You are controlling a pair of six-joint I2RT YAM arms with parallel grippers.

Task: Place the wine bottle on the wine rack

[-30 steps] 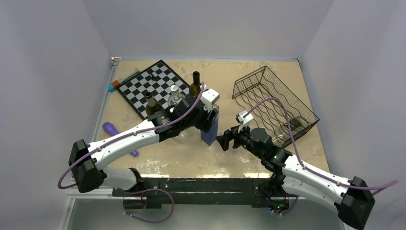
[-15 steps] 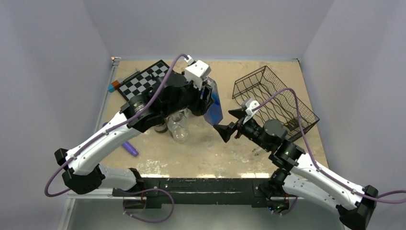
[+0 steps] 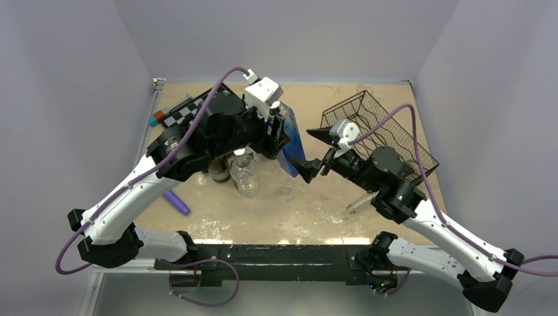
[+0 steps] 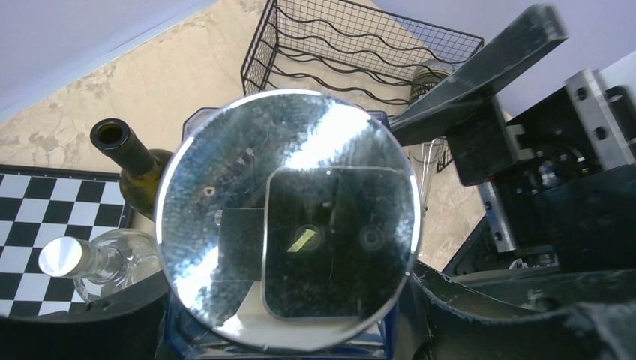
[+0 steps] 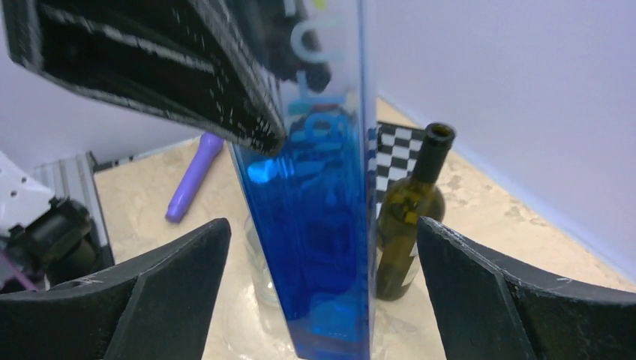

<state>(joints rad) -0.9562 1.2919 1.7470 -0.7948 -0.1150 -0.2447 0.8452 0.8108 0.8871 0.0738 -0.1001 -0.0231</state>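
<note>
Purple, a small object (image 3: 176,202) lies on the table (image 3: 296,210) close to the arm bases, with a clear bottle (image 3: 245,174) standing just beyond it. Past that, the blue bottle (image 3: 290,141) hangs tilted in the air, clamped in the left gripper (image 3: 276,131). The right gripper (image 3: 304,153) is spread wide, its fingers (image 5: 180,285) on either side of the bottle's lower part, with a gap on each side. A green bottle (image 5: 409,217) stands behind. The wine rack (image 3: 381,138) sits farther right, apart from the bottle, and the chessboard (image 3: 181,112) lies far left.
</note>
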